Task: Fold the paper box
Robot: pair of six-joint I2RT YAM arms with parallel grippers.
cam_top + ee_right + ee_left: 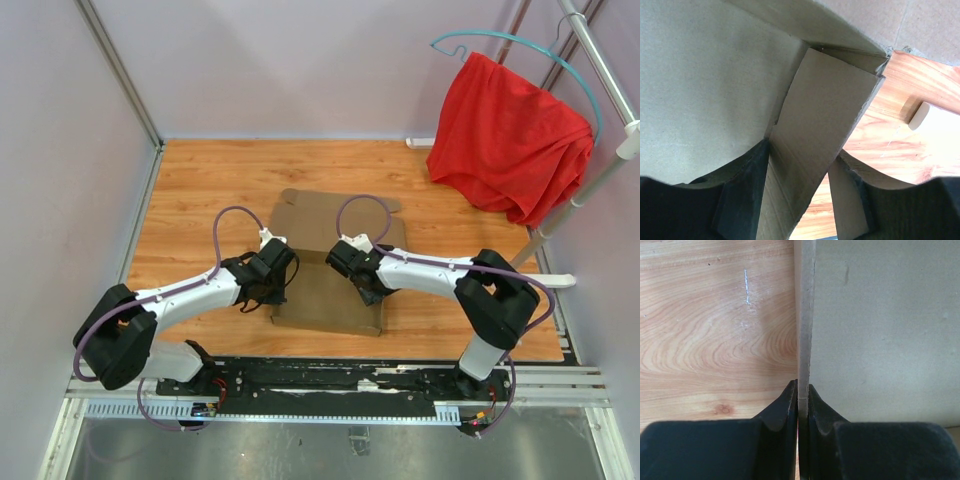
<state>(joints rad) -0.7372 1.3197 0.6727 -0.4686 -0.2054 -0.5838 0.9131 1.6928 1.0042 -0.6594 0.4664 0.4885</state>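
Soft, even light fills the overhead view, leaving only faint shadows on the table point(200, 180). The left wrist view is bright and sharp on the wood grain — its black fingers point(780, 410) are dark but keep some detail. In the right wrist view the far right blows out white; the near paper box point(700, 75) looks soft.

The left arm point(190, 292) and the right arm point(430, 268) are alike: smooth white shell links joined by bulky, rounded black joint housings. A thin purple cable point(222, 225) runs along each, arching free near the wrist. Both bases stand on a black mounting rail point(330, 376), with bits of red wire beside them. The left gripper point(803, 402) and right gripper point(799, 192) have matte black fingers point(777, 412) with tapered, curved tips.
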